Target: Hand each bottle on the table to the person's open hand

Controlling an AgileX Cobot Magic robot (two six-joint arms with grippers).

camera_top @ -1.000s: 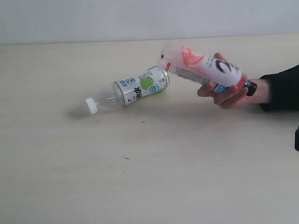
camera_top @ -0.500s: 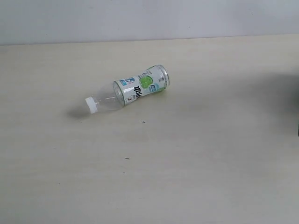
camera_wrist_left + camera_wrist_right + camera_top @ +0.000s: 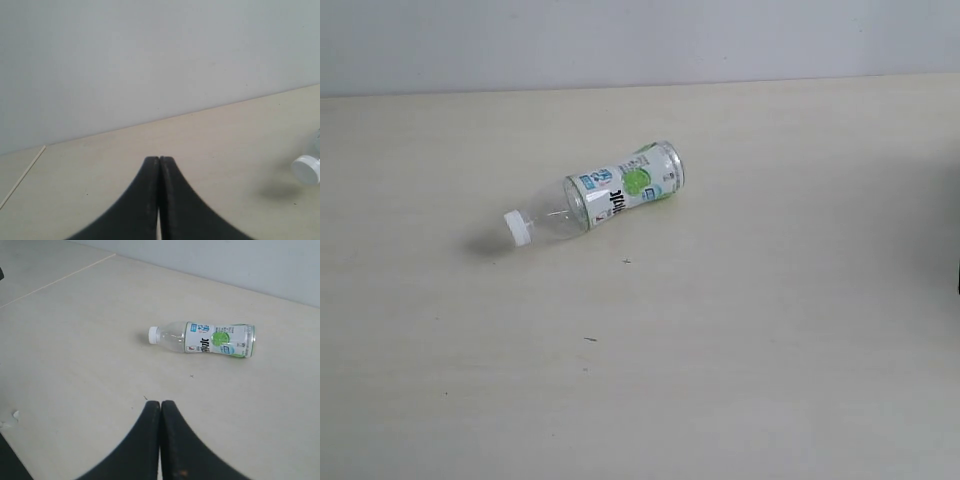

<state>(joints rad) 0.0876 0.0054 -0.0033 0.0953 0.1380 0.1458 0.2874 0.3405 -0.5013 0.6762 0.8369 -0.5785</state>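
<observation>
One clear lime-label bottle [image 3: 603, 197] lies on its side near the middle of the pale beige table [image 3: 740, 350], its white cap [image 3: 517, 228] pointing left. The right wrist view shows the same bottle [image 3: 205, 338] lying well ahead of my right gripper [image 3: 160, 403], which is shut and empty. My left gripper [image 3: 159, 159] is shut with nothing in it; only the bottle's white cap [image 3: 306, 169] shows at the edge of the left wrist view. Neither gripper appears in the exterior view. The other bottles and the person's hand are out of view.
A grey wall [image 3: 640, 40] runs behind the table's far edge. A dark sliver [image 3: 957, 275] sits at the right border of the exterior view. A small white scrap [image 3: 15, 415] lies on the table in the right wrist view.
One second ago a hand on the right held the red-orange-label bottle above the table; hand and bottle have since left the view. The lime-label bottle has not moved.
</observation>
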